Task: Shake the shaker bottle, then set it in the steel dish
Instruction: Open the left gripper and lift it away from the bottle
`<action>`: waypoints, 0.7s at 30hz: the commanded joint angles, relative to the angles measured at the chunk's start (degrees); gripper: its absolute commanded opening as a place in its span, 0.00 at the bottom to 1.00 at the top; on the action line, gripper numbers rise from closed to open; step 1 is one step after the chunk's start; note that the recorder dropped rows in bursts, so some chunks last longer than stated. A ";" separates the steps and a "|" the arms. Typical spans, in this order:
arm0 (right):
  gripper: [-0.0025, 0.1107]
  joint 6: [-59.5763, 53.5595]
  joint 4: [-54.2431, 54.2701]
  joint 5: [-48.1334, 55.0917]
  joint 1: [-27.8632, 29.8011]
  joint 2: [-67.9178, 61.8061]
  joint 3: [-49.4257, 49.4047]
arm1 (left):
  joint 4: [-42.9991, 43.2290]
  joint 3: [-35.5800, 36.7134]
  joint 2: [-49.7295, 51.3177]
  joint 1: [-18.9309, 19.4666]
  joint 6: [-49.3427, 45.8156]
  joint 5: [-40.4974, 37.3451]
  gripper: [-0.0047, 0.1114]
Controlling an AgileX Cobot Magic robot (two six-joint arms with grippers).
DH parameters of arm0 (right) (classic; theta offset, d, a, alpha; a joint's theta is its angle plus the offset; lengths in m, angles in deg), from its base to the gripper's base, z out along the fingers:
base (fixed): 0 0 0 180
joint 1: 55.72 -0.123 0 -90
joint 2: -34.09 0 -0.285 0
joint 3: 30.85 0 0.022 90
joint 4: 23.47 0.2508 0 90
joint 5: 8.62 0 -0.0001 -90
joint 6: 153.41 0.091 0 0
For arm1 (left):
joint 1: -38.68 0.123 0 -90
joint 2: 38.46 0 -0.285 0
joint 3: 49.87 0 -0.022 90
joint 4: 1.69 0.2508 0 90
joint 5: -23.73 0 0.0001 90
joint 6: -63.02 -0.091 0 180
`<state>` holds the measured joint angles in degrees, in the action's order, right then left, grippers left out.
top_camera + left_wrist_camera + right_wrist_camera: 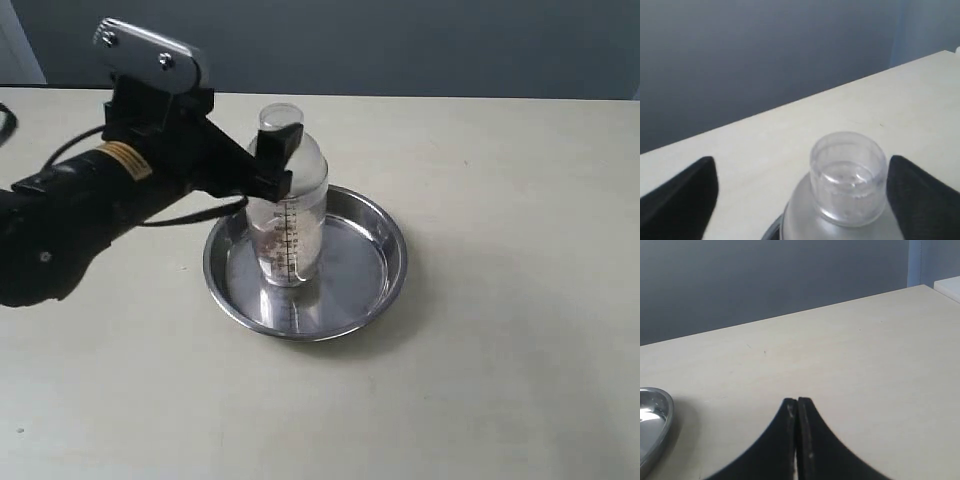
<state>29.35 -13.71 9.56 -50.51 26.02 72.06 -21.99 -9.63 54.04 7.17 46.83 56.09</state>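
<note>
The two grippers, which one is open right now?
The left gripper: its fingers are spread wide on either side of the shaker bottle cap. The right gripper is shut, fingers pressed together over the table.

Shaker bottle stands upright in the middle of the steel dish, dish sits mid-table, left gripper comes in from the left with one finger either side of the bottle's top, right gripper is over bare table beside the dish.
</note>
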 commanded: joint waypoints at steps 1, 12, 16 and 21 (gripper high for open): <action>0.02 0.01 0.00 -0.60 -0.07 0.28 -0.12 | -6.62 0.15 -8.19 -0.05 -5.92 -5.17 0.36; 0.02 0.01 -0.12 -0.60 -0.07 0.28 -0.12 | -41.46 0.15 -19.55 -0.05 -46.24 -8.01 0.06; 0.02 0.01 -0.12 -0.60 -0.07 0.28 -0.12 | -42.28 0.15 -21.90 -0.05 -50.71 -2.33 0.06; 0.02 0.01 -0.12 -0.60 -0.07 0.28 -0.12 | -46.89 1.60 -29.69 -0.05 -52.15 6.57 0.06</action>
<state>29.35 -13.71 9.56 -50.51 26.02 72.06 -65.39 -9.13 29.16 7.17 -3.66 57.34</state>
